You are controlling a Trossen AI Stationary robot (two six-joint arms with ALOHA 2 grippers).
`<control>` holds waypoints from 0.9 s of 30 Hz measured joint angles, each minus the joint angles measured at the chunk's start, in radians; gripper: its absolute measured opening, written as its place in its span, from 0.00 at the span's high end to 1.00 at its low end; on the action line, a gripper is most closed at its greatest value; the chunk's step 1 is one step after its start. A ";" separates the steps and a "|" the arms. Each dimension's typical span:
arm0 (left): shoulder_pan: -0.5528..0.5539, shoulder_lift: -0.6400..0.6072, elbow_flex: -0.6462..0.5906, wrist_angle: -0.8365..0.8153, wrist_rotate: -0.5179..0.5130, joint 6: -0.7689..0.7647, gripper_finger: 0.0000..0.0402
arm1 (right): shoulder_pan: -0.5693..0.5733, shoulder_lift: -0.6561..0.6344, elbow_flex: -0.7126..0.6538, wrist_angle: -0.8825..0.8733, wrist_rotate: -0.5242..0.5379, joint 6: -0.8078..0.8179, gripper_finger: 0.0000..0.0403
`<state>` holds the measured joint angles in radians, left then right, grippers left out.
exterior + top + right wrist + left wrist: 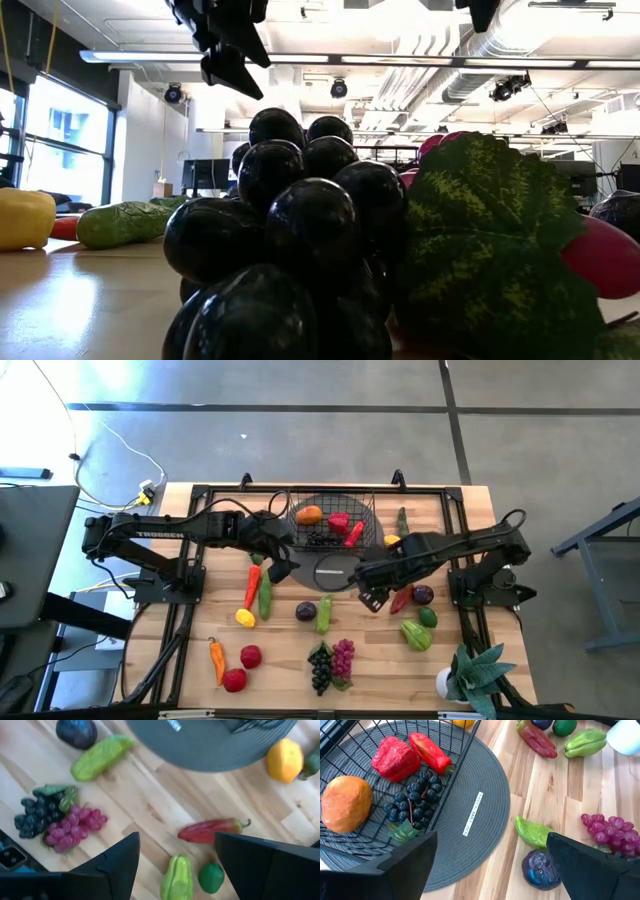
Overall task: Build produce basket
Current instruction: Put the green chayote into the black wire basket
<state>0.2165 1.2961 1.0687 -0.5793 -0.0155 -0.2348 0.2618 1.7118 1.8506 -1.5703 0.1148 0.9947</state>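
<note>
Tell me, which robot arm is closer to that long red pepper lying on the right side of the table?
The right. Its gripper hovers open-jawed right beside the long red pepper. The left gripper is over by the basket, well away across the grey mat.

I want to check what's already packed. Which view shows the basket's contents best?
The left wrist view: the basket is at its upper left, holding an orange fruit, two red pieces and dark grapes. The high view shows the basket small. The low and right wrist views miss it.
</note>
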 joint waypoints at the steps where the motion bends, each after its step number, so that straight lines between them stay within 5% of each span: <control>1: 0.000 0.000 0.000 0.000 0.000 0.003 0.09 | 0.005 0.006 0.000 0.000 -0.011 0.000 0.39; 12: 0.000 0.000 0.000 0.000 -0.022 0.002 0.09 | 0.055 0.034 -0.026 0.002 -0.022 0.031 0.29; 27: 0.000 0.000 0.000 0.002 -0.026 -0.001 0.09 | 0.125 -0.108 -0.479 0.143 -0.227 0.139 0.29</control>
<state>0.2165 1.2961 1.0687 -0.5774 -0.0418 -0.2356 0.3870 1.6042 1.3712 -1.4275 -0.1122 1.1337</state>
